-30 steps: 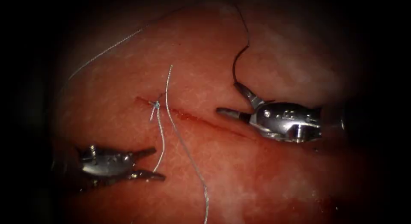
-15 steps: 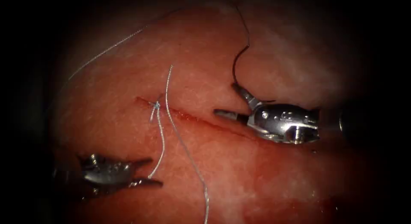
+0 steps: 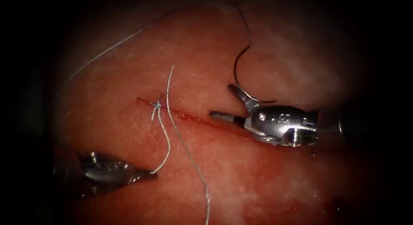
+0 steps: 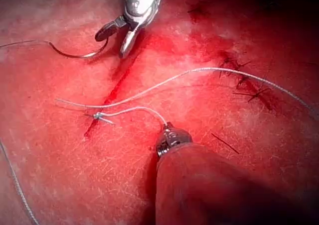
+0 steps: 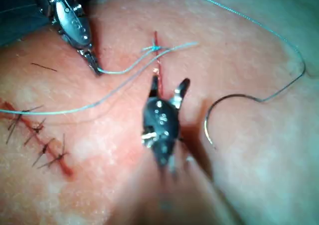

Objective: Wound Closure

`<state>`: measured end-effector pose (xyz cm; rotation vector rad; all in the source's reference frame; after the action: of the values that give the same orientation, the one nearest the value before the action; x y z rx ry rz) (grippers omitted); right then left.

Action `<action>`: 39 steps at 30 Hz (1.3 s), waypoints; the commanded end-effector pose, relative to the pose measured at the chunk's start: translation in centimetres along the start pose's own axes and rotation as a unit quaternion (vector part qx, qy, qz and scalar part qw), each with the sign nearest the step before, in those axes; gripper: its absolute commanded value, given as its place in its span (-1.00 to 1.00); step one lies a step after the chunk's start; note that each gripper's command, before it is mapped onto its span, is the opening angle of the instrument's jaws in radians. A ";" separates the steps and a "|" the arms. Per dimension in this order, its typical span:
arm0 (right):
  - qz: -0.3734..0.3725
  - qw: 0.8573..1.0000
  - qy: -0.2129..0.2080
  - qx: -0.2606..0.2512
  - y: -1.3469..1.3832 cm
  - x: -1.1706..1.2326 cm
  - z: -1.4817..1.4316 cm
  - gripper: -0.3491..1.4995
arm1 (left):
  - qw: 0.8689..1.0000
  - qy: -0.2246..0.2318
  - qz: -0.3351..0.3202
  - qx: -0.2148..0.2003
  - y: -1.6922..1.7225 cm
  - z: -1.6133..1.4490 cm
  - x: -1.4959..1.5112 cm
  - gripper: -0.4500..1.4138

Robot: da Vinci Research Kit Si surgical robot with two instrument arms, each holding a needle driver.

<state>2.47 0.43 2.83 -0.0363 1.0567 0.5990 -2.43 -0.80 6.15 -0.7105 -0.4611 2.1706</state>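
Needle (image 3: pixel 241 72) lies free on the tissue (image 3: pixel 223 173), on the far side of the cut (image 3: pixel 202 121) toward its right, curved and flat on the surface, not in the flesh; neither tool grips it. Its thread (image 3: pixel 107 48) trails away over the tissue. The right tool (image 3: pixel 223 102) sits just beside the needle with its jaws spread wide and nothing between them, one jaw close to the needle's curve, the other over the cut. At the left end of the cut a knot (image 3: pixel 156 105) holds a short thread tail (image 3: pixel 164 141) that runs down to the left tool (image 3: pixel 148 174), whose jaws are closed on the tail's end. A longer loose strand (image 3: pixel 189 158) crosses the cut beside the knot.
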 end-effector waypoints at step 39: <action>-0.148 0.976 0.050 0.149 -0.87 -0.14 1.36 0.78 | 0.994 0.084 0.040 0.052 -0.06 -0.85 0.51 -1.00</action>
<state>3.87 0.16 3.39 0.0335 1.1996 0.1647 -2.09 -0.16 5.32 -0.8593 -0.2253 2.1703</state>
